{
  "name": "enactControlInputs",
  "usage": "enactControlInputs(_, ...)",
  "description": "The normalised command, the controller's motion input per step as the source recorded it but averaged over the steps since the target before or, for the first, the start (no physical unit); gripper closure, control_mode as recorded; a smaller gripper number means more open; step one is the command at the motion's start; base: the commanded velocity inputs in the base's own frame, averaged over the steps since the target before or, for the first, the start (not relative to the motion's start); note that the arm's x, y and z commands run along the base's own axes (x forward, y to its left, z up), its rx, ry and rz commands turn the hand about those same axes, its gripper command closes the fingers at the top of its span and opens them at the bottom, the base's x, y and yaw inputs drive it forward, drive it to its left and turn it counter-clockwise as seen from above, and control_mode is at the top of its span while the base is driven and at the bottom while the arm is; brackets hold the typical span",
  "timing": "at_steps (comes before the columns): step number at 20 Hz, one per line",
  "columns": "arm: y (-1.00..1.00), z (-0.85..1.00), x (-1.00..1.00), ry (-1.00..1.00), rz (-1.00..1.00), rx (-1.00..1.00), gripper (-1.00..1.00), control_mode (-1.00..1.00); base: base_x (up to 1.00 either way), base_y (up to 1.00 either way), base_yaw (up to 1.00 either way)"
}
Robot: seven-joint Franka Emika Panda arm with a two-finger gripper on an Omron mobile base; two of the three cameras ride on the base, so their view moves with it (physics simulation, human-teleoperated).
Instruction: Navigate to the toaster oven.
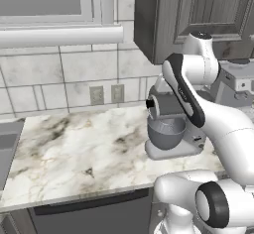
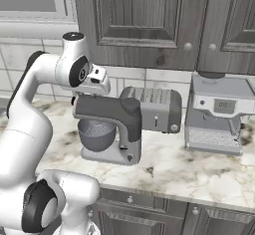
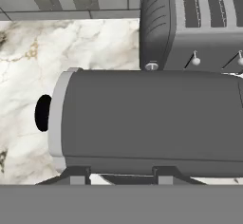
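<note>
The toaster oven is out of view. My gripper (image 3: 122, 176) is open, its two dark fingertips spread apart with nothing between them. It hangs just above the head of a grey stand mixer (image 3: 152, 118) and looks down on it. The mixer (image 2: 109, 124) stands with its bowl on the marble counter (image 1: 74, 148), right in front of my arm.
A grey slot toaster (image 2: 157, 109) sits behind the mixer, and a grey coffee machine (image 2: 216, 114) stands to its right. Dark wall cabinets (image 2: 149, 15) hang over the counter. A sink edge (image 1: 7, 148) lies at the far left under a window (image 1: 44, 0).
</note>
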Motion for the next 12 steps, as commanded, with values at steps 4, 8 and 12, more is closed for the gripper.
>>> enactControlInputs(4, 0.00, 0.00, 0.00, 0.00, 0.00, 0.00, -1.00, 1.00, -0.04, 0.00, 0.00)
enactControlInputs(8, 0.00, 0.00, 0.00, 0.00, 0.00, 0.00, -1.00, 1.00, -0.26, 0.00, 0.00)
enactControlInputs(12, 0.00, 0.00, 0.00, 0.00, 0.00, 0.00, -1.00, 1.00, -0.76, 0.00, 0.00)
